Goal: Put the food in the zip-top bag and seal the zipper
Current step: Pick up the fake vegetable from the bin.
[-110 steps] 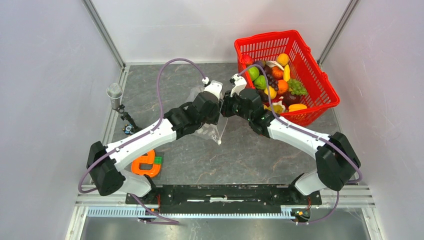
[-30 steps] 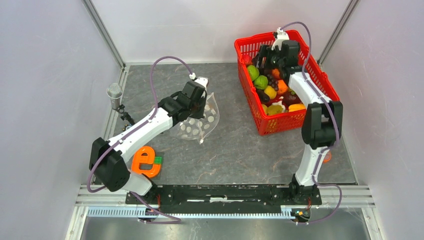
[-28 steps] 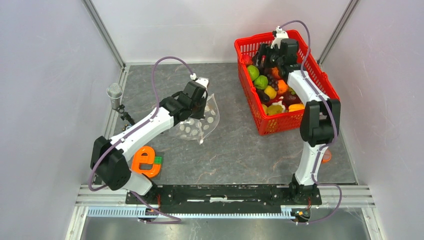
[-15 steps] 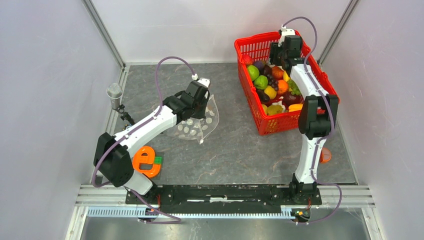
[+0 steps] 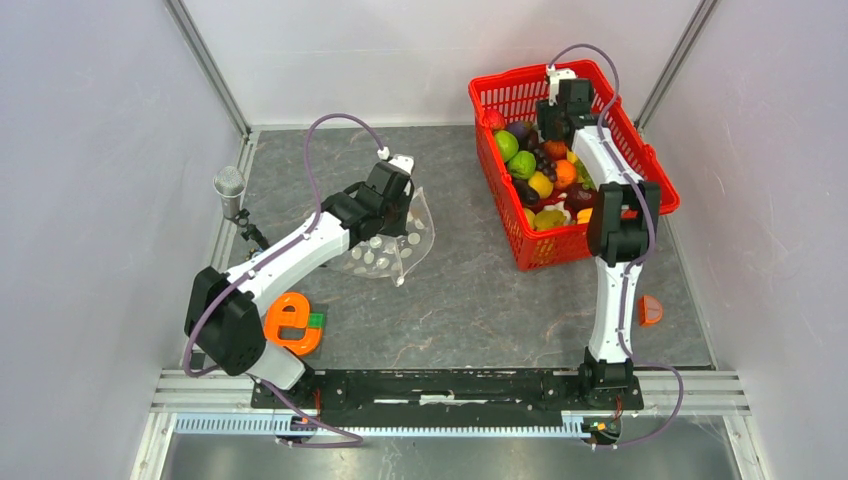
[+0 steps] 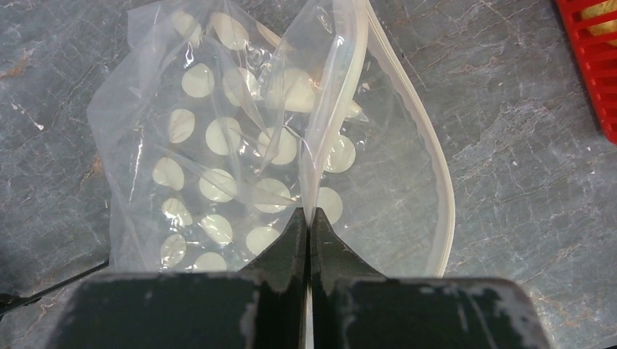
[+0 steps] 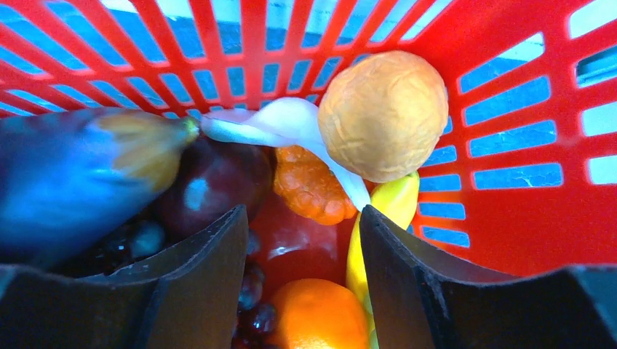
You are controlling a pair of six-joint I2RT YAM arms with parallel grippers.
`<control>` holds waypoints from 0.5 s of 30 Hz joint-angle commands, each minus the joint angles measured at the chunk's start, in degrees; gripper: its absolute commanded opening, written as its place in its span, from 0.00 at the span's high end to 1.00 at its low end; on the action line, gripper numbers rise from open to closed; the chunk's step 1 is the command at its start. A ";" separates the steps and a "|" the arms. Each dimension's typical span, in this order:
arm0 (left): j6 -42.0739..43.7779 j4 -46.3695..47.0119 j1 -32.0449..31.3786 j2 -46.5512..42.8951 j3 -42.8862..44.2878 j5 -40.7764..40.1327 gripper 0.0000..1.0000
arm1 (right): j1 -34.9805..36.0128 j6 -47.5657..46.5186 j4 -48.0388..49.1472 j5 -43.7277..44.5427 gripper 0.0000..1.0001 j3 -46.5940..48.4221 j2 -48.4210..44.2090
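The zip-top bag (image 6: 218, 145), clear with white dots, lies on the grey table (image 5: 480, 290) left of centre. My left gripper (image 6: 309, 217) is shut on one lip of its mouth and lifts it. The other lip with the zipper (image 6: 445, 190) curves away to the right, so the mouth gapes; the bag (image 5: 392, 250) holds nothing I can see. The food fills the red basket (image 5: 655, 185). My right gripper (image 7: 300, 218) hangs open inside it, over an orange (image 7: 320, 314), a small orange pumpkin and a banana (image 7: 385, 211). A tan round fruit (image 7: 382, 113) sits beyond.
A purple eggplant (image 7: 65, 182) and dark plum (image 7: 211, 182) lie left of the right fingers. An orange e-shaped toy (image 5: 290, 325) sits near the left arm's base, a microphone (image 5: 230, 185) at the left edge, a small orange piece (image 5: 650, 310) at the right.
My right gripper has moved from the middle of the table to over the far end of the basket and now sits lower among the fruit. The left gripper keeps the bag lip, almost still.
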 commanded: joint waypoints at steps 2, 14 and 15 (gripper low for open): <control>-0.11 2.98 1.02 -2.86 -1.04 1.61 0.98 | -0.06 -3.37 1.42 5.15 0.36 2.03 1.61; -0.01 3.54 1.75 -3.49 -2.06 2.49 0.98 | -0.41 -3.23 7.33 3.13 0.37 -0.16 6.63; -0.01 3.54 1.83 -3.49 -2.04 2.58 0.98 | -0.35 -3.50 7.37 2.87 0.41 0.22 6.94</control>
